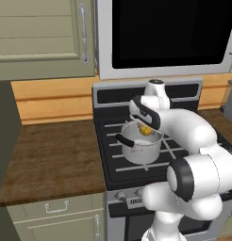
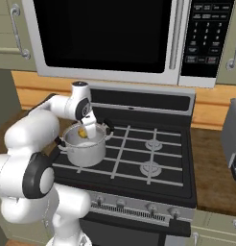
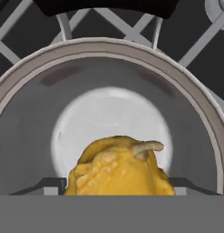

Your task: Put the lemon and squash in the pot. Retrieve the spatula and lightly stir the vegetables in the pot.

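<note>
No legible text, brand, number or sign in any view except the digits on the microwave keypad. The microwave control panel (image 2: 204, 36) in the right base view carries rows of small pale markings on black, all but the keypad digits too small and blurred to read. The stove front strip (image 2: 134, 210) below the burners shows knobs with a fine ribbed band; no characters resolvable. The pot (image 3: 109, 59) in the hand view is unmarked on its visible rim and inner wall.

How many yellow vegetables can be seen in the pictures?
1. A bumpy yellow squash sits at the end effector, directly above the open pot on the stove. Another piece may lie hidden beneath it.
</note>
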You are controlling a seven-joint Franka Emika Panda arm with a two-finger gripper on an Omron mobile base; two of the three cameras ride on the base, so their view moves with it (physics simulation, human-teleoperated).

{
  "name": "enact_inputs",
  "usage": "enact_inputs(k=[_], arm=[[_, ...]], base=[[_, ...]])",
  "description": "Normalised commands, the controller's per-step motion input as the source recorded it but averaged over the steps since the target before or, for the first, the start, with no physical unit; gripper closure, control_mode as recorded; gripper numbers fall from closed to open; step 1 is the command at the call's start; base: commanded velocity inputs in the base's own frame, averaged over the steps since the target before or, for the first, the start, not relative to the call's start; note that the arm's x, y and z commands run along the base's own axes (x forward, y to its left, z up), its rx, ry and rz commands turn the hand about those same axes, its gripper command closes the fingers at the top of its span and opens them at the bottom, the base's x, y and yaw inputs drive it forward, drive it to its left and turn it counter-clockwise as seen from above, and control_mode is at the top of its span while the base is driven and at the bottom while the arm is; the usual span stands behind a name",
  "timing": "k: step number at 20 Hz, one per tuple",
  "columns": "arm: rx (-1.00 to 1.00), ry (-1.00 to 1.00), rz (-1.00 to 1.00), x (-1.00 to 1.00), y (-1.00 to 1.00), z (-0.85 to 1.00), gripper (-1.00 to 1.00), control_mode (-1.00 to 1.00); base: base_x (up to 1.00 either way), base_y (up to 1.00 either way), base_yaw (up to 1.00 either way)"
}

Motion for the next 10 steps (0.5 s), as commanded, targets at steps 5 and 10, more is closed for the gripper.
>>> enact_inputs(k=[5,10], arm=[[0.0,0.03,0.02,0.22,0.0,-0.32,1.0,-1.0],[0.0,0.04,0.01,0.12,0.0,-0.26,1.0,-1.0]], base=[[0.0,0.0,0.0],[0.0,0.0,0.0]])
